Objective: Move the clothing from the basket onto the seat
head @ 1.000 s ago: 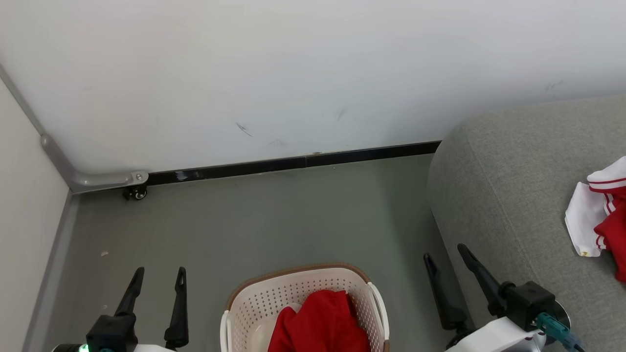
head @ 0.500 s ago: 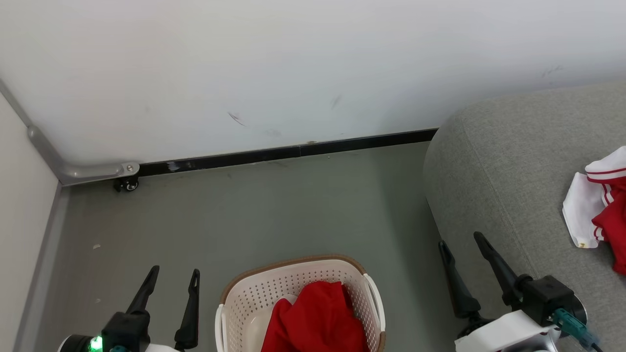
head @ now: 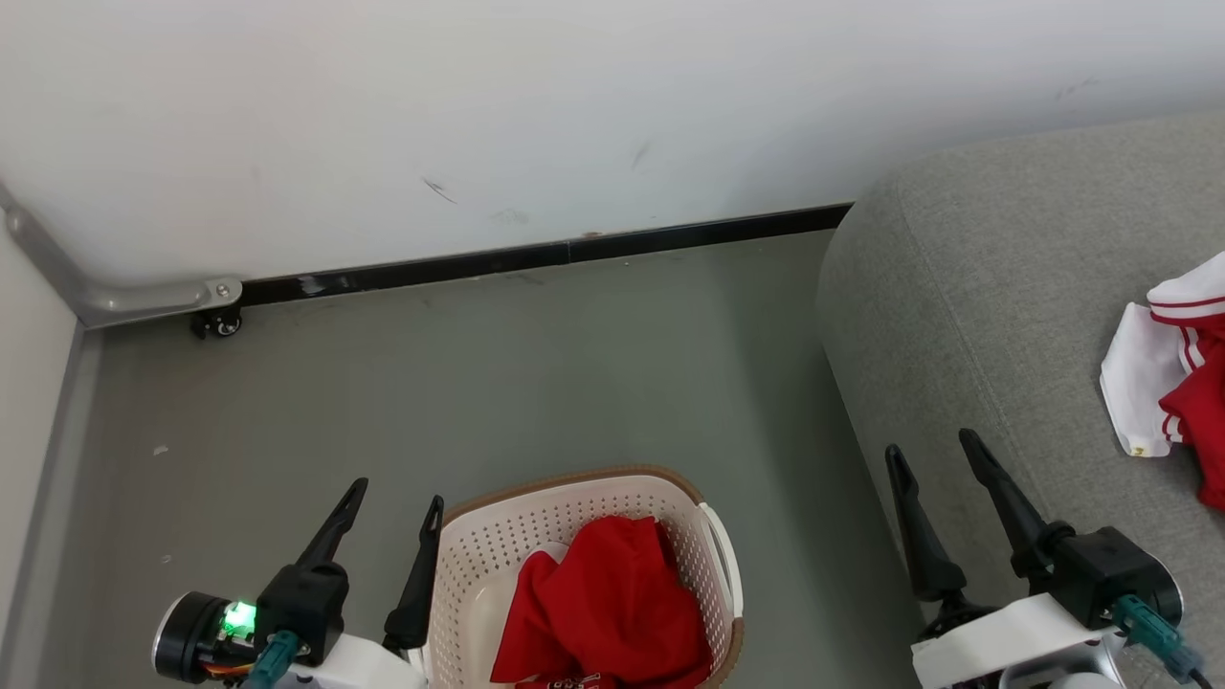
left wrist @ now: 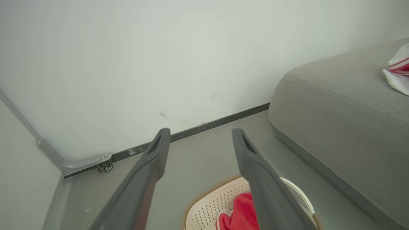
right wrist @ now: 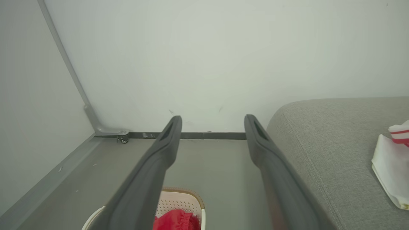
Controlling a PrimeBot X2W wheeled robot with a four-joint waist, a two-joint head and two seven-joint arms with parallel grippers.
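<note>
At the foot of the head view, the left gripper [head: 397, 493] stands wide open and empty, one finger just beside the basket [head: 574, 477] at its 9 o'clock. The right gripper [head: 929, 443], equally wide and empty, sits at 3 o'clock by the seat [head: 957, 287]. Basket: oval, perforated cream plastic, brown rim, on a smooth grey floor [head: 478, 383]. It holds a crumpled red garment [head: 612, 612], cut off below. A red-and-white garment [head: 1148, 383] lies on the woven grey seat, cut by the frame edge. Scuffed white wall [head: 574, 96] at 12 o'clock.
</note>
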